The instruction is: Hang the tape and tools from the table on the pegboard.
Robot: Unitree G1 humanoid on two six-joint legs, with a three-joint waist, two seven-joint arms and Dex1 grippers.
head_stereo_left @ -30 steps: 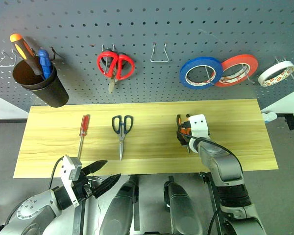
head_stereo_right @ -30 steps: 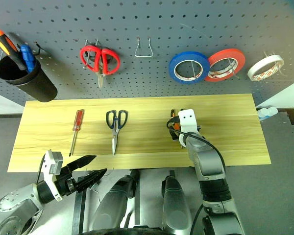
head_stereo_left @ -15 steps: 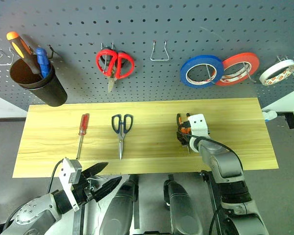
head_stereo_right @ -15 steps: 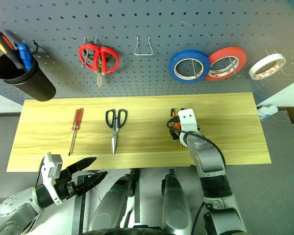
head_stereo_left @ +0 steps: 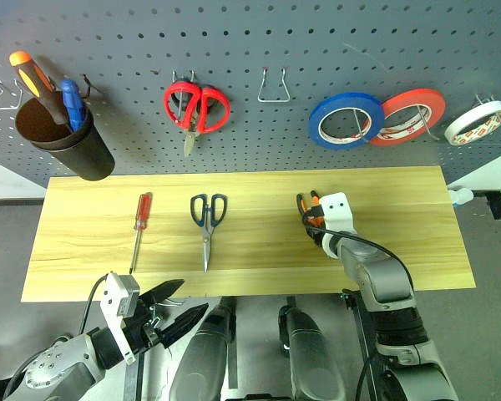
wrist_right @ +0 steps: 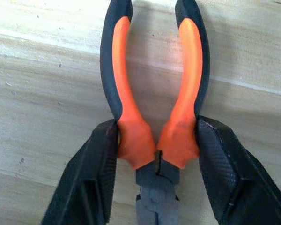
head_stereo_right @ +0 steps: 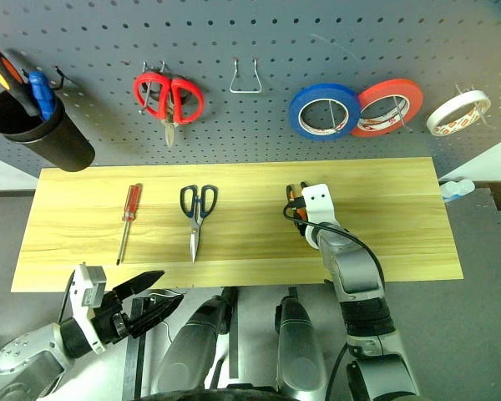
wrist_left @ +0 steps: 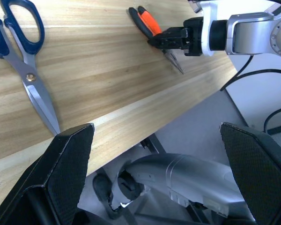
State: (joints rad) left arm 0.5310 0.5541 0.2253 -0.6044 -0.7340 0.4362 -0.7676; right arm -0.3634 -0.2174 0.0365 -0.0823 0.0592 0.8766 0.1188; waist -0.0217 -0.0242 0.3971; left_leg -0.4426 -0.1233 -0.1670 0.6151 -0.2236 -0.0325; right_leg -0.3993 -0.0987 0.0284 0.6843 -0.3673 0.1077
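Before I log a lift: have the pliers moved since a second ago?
No. The pliers lie at the same spot on the table, as far from the scissors as before.

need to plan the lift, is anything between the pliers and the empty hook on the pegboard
Nothing visible. The pliers lie in the right gripper, and only bare table lies before the empty hook.

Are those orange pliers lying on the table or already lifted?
Lying flat on the table. The pliers rest on the wood, the right gripper fingers pressed against both handles.
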